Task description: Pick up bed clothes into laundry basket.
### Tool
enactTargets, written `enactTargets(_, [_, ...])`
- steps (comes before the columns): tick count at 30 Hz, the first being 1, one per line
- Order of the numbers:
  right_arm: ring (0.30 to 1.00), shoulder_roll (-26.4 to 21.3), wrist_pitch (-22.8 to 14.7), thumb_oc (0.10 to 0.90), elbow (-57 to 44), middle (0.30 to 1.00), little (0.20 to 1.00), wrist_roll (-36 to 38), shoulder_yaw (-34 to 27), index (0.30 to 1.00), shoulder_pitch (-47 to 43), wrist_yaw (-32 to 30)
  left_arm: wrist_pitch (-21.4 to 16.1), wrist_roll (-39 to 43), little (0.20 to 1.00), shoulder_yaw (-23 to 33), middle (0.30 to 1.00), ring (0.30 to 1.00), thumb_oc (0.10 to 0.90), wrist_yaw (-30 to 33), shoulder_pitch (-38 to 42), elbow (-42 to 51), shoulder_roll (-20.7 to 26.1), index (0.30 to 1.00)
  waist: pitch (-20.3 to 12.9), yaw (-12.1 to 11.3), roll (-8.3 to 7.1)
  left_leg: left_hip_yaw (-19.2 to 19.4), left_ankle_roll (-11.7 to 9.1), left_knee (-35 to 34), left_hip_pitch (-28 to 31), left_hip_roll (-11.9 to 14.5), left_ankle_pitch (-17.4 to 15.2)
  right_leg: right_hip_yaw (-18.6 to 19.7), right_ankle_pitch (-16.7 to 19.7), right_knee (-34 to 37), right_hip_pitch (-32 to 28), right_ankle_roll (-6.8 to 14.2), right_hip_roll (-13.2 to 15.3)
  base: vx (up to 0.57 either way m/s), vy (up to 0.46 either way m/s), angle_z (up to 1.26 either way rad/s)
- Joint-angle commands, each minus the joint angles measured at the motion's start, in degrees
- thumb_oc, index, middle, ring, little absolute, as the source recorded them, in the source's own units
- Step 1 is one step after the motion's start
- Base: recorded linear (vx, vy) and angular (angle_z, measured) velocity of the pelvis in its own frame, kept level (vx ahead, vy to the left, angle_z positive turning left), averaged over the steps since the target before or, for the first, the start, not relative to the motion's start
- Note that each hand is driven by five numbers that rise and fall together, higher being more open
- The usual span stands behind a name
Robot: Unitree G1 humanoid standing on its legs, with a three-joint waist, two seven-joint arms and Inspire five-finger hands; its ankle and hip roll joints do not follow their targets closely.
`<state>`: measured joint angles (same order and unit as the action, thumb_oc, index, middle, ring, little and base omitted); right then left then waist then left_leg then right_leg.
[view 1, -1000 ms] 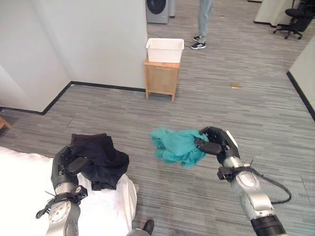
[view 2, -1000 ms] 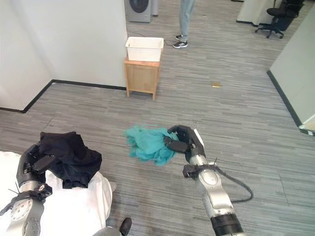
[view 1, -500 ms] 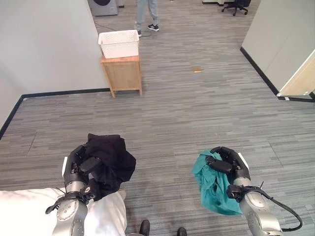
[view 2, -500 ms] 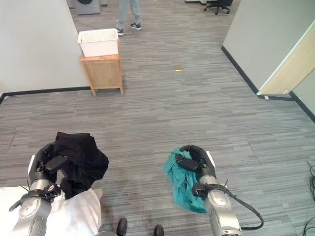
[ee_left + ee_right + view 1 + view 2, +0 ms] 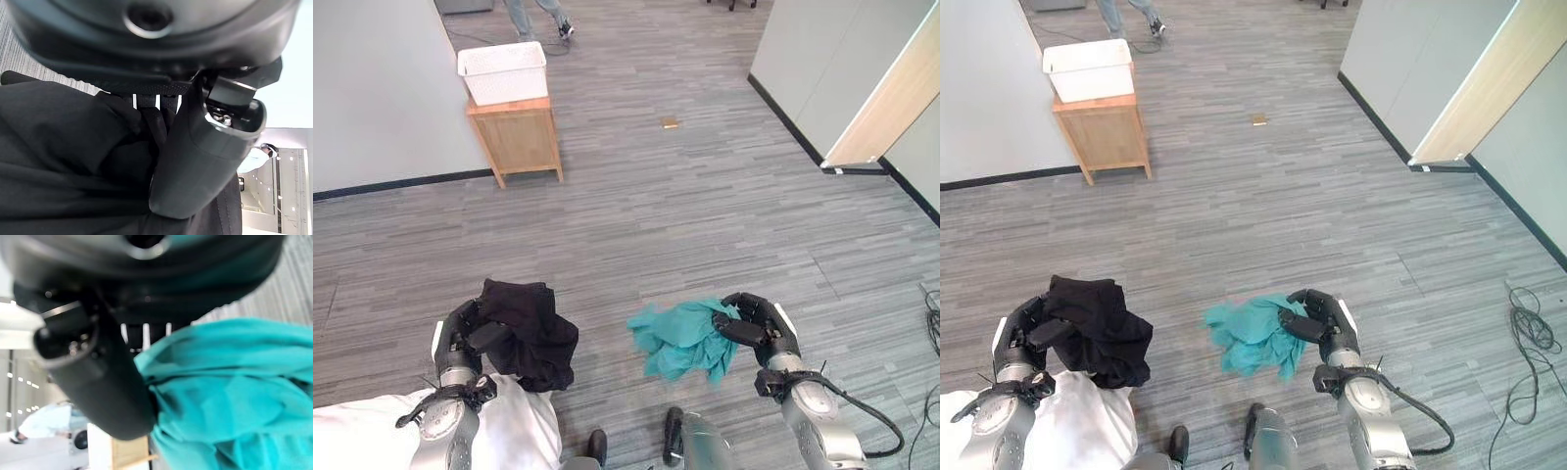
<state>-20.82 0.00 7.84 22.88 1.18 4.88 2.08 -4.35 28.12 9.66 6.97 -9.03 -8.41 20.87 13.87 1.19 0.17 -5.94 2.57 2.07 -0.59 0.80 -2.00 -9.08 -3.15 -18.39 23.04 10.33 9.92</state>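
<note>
At lower left of left eye view, left robot hand [image 5: 460,338] is curled round a black garment [image 5: 527,328], held over edge of white bed [image 5: 372,436]. Right robot hand [image 5: 759,328] at lower right clamps a teal garment [image 5: 680,338], bunched above grey floor [image 5: 705,215]. White laundry basket [image 5: 502,72] sits on a small wooden bench [image 5: 517,137] far back by wall; person's legs [image 5: 538,15] behind it.

Right eye view: same layout.

Left wrist view: thumb [image 5: 195,161] & fingers pinch black cloth.

Right wrist view: thumb [image 5: 105,382] presses into teal cloth.
</note>
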Motion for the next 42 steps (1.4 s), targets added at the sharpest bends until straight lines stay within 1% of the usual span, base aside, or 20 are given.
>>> enactTargets(1, [0.300, 0.4, -6.5, 0.400, -5.3, 0.300, 0.300, 2.0, -3.3, 0.300, -4.1, -0.5, -6.5, 0.2, 0.300, 3.2, 0.300, 0.300, 0.400, -1.4, 5.0, 6.6, 5.1, 0.300, -3.1, 2.5, -0.16, -2.3, -5.1, -3.6, 17.8, 4.5, -9.6, -0.9, 10.9, 14.4, 0.1, 1.2, -0.3, 0.84, -0.301, 0.60])
enactTargets(4, [0.300, 0.2, -5.7, 0.400, -4.4, 0.300, 0.300, 1.7, -3.0, 0.300, -4.7, -0.1, -6.3, -0.2, 0.300, 3.0, 0.300, 0.300, 0.400, -3.0, 5.7, 6.6, 5.8, 0.300, -4.8, 3.9, -0.59, -3.3, -8.0, -2.1, 22.8, 9.3, -9.2, -4.6, 15.7, 17.5, 1.5, 2.8, 1.2, 0.82, -0.286, 0.54])
enactTargets(7, [0.300, -0.7, -5.7, 0.400, -2.4, 0.300, 0.300, 2.0, -2.5, 0.300, -5.2, -0.1, -5.6, -0.9, 0.300, 2.4, 0.300, 0.300, 0.400, -3.9, 5.1, 6.9, 6.0, 0.300, -6.3, 4.0, 0.63, -2.8, -11.0, 7.9, 19.9, 14.9, 6.0, -5.3, 13.4, 12.8, 0.3, -0.1, -1.3, 0.70, -0.296, 0.53])
enactTargets(8, [0.300, -0.8, -6.5, 0.400, -2.6, 0.300, 0.300, 2.7, -2.8, 0.300, -4.6, -0.4, -5.3, -0.6, 0.300, 2.4, 0.300, 0.300, 0.400, -4.0, 4.7, 7.3, 6.1, 0.300, -6.6, 4.1, 0.17, -2.0, -11.2, 16.5, 16.8, 16.3, 14.6, -4.8, 12.0, 11.9, -1.6, -2.2, -2.6, 0.74, -0.464, 0.31])
enactTargets(9, [0.300, -1.1, -6.3, 0.400, -3.0, 0.300, 0.300, 3.8, -2.8, 0.300, -5.1, -0.5, -4.9, 0.0, 0.300, 2.8, 0.300, 0.300, 0.400, -4.2, 3.8, 7.9, 6.1, 0.300, -6.4, 2.9, -1.69, -1.6, -9.7, 27.0, 10.0, 15.0, 17.2, -5.5, 9.7, 12.5, -5.8, -4.4, -3.5, 0.87, -0.621, 0.17])
enactTargets(12, [0.300, -1.7, -8.1, 0.400, -1.3, 0.300, 0.300, 5.2, -2.1, 0.300, -8.2, -2.9, -6.9, 4.7, 0.300, 5.0, 0.300, 0.300, 0.400, -3.2, 4.3, 9.9, 4.5, 0.300, -2.2, -3.3, -6.31, -1.9, -5.5, 55.7, -5.5, 7.1, 11.1, -4.7, 6.6, 15.0, -15.0, -8.5, -6.1, 0.68, -0.511, -0.41])
enactTargets(14, [0.300, -1.8, -8.4, 0.400, -1.4, 0.300, 0.300, 6.8, -3.0, 0.300, -8.5, -3.3, -8.3, 8.4, 0.300, 6.7, 0.300, 0.300, 0.400, -2.7, 5.5, 11.0, 2.9, 0.300, -0.8, -7.1, -6.90, -1.9, -4.8, 59.0, -15.1, 2.4, 7.0, -1.4, 4.6, 16.5, -19.9, -9.1, -8.0, 0.66, -0.185, -0.78])
enactTargets(16, [0.300, -2.0, -8.6, 0.400, -1.7, 0.300, 0.300, 6.7, -3.6, 0.300, -8.5, -3.0, -10.6, 11.1, 0.300, 9.3, 0.300, 0.300, 0.400, -1.8, 5.4, 13.4, 1.1, 0.300, -1.0, -10.5, -6.79, -2.6, -4.2, 52.6, -22.0, -0.9, 5.1, 0.7, 2.3, 17.5, -24.5, -9.0, -9.1, 0.76, -0.014, -0.54])
enactTargets(17, [0.300, -1.9, -9.2, 0.400, -2.1, 0.300, 0.300, 6.7, -3.9, 0.300, -8.9, -3.3, -12.1, 11.0, 0.300, 11.7, 0.300, 0.300, 0.400, -0.1, 4.7, 13.8, 0.5, 0.300, -1.7, -12.0, -6.03, -1.0, -4.6, 41.0, -23.2, -0.2, 6.0, 0.9, 0.3, 18.5, -27.0, -9.0, -10.7, 0.82, 0.052, -0.24])
enactTargets(21, [0.300, -2.3, -9.6, 0.400, -1.7, 0.300, 0.300, 5.2, -3.0, 0.300, -12.4, -3.1, -14.7, 7.4, 0.300, 17.4, 0.300, 0.300, 0.400, 3.1, 1.4, 15.8, 0.6, 0.300, -5.5, -17.8, -4.62, 7.6, -3.3, 7.3, -21.3, -4.4, 10.0, 2.0, -4.1, 19.4, -35.6, -8.5, -14.3, 0.93, 0.089, -0.48])
enactTargets(22, [0.300, -2.1, -9.2, 0.400, -2.0, 0.300, 0.300, 4.3, -2.2, 0.300, -12.8, -2.8, -14.9, 6.8, 0.300, 18.7, 0.300, 0.300, 0.400, 4.7, 0.8, 15.8, 0.6, 0.300, -7.0, -18.3, -4.93, 13.6, -3.1, 2.1, -19.9, -5.4, 12.5, 2.8, -5.9, 19.4, -39.1, -8.5, -14.7, 1.06, 0.070, -0.59])
enactTargets(23, [0.300, -1.9, -8.9, 0.400, -2.4, 0.300, 0.300, 3.9, -2.2, 0.300, -13.4, -2.6, -14.5, 5.0, 0.300, 19.5, 0.300, 0.300, 0.400, 5.7, 0.5, 15.3, 1.6, 0.300, -7.5, -18.5, -5.28, 17.7, -2.7, 2.5, -19.8, -5.5, 13.1, 2.8, -6.6, 18.2, -40.6, -8.3, -14.8, 0.76, 0.042, -0.56])
enactTargets(26, [0.300, -0.6, -8.1, 0.400, -3.5, 0.300, 0.300, 3.0, -1.3, 0.300, -13.6, -1.5, -13.6, 0.4, 0.300, 20.8, 0.300, 0.300, 0.400, 6.5, -1.0, 15.8, 3.1, 0.300, -8.7, -19.6, -7.65, 17.2, 1.1, 2.8, -16.8, -7.3, 9.8, 1.8, -4.8, 10.4, -39.3, -5.6, -11.9, 0.55, 0.124, -0.02])
enactTargets(27, [0.300, 0.1, -7.8, 0.400, -2.0, 0.300, 0.300, 1.7, -0.8, 0.300, -13.7, -1.4, -13.1, -0.5, 0.300, 21.2, 0.300, 0.300, 0.400, 6.8, -1.5, 15.5, 3.6, 0.300, -8.9, -20.8, -9.37, 15.4, 2.3, 4.2, -16.5, -8.8, 8.7, 1.2, 4.1, -0.4, -37.1, -1.5, -9.6, 0.60, 0.227, 0.01])
enactTargets(29, [0.300, 0.9, -7.5, 0.400, -2.3, 0.300, 0.300, 2.6, -0.8, 0.300, -13.2, -0.8, -13.1, 0.3, 0.300, 20.9, 0.300, 0.300, 0.400, 7.6, 0.2, 15.5, 4.5, 0.300, -8.2, -19.4, -7.74, 13.1, 3.4, 4.1, -11.6, -7.8, 5.4, 0.5, 14.4, -16.5, -30.7, 3.2, -7.8, 0.57, 0.218, 0.00])
enactTargets(31, [0.300, 1.1, -7.2, 0.400, -2.5, 0.300, 0.300, 0.8, -0.3, 0.300, -13.0, -0.2, -13.7, 0.8, 0.300, 20.1, 0.300, 0.300, 0.400, 7.6, 0.9, 15.6, 4.6, 0.300, -6.9, -16.4, -4.36, 9.6, 3.9, 2.6, -5.5, -5.6, 3.6, -0.4, 12.6, -26.1, -22.4, 2.2, -7.5, 0.55, 0.149, 0.89])
enactTargets(33, [0.300, 0.9, -6.5, 0.400, -2.9, 0.300, 0.300, 0.5, -0.4, 0.300, -12.4, -0.3, -13.5, 1.7, 0.300, 19.3, 0.300, 0.300, 0.400, 7.3, 1.6, 15.7, 4.7, 0.300, -6.6, -14.8, -3.59, 7.4, 4.0, 1.7, -2.5, -4.9, 2.6, -1.2, 10.0, -26.5, -19.3, 1.0, -6.0, 0.58, 0.009, 0.95])
enactTargets(37, [0.300, 0.6, -6.0, 0.400, -2.9, 0.300, 0.300, 2.7, -2.6, 0.300, -8.2, -0.3, -12.2, 3.1, 0.300, 15.1, 0.300, 0.300, 0.400, 4.8, 3.1, 15.3, 4.7, 0.300, -5.6, -9.3, -2.67, -2.8, 0.1, 0.7, 6.8, -2.2, -1.4, -0.9, 5.7, -5.8, -12.2, -2.0, 1.0, 0.81, -0.226, 1.17])
enactTargets(40, [0.300, 0.0, -6.4, 0.400, -2.9, 0.300, 0.300, 2.6, -4.3, 0.300, -6.3, -0.7, -12.0, 2.3, 0.300, 13.6, 0.300, 0.300, 0.400, 4.3, 5.6, 14.6, 5.9, 0.300, -5.4, -6.3, -3.33, -10.2, -3.8, 1.6, 11.3, 1.3, -5.9, 6.6, 10.7, 18.1, -10.3, 1.1, 3.6, 0.81, -0.368, 1.43])
enactTargets(42, [0.300, -0.3, -6.3, 0.400, -3.2, 0.300, 0.300, 2.3, -4.5, 0.300, -5.8, -0.8, -12.4, 2.5, 0.300, 12.9, 0.300, 0.300, 0.400, 4.2, 6.1, 14.6, 6.1, 0.300, -5.7, -5.5, -3.65, -11.8, -4.6, 1.3, 12.0, 2.3, -6.8, 7.8, 12.0, 19.5, -10.3, 2.5, 5.0, 0.45, -0.209, 1.51])
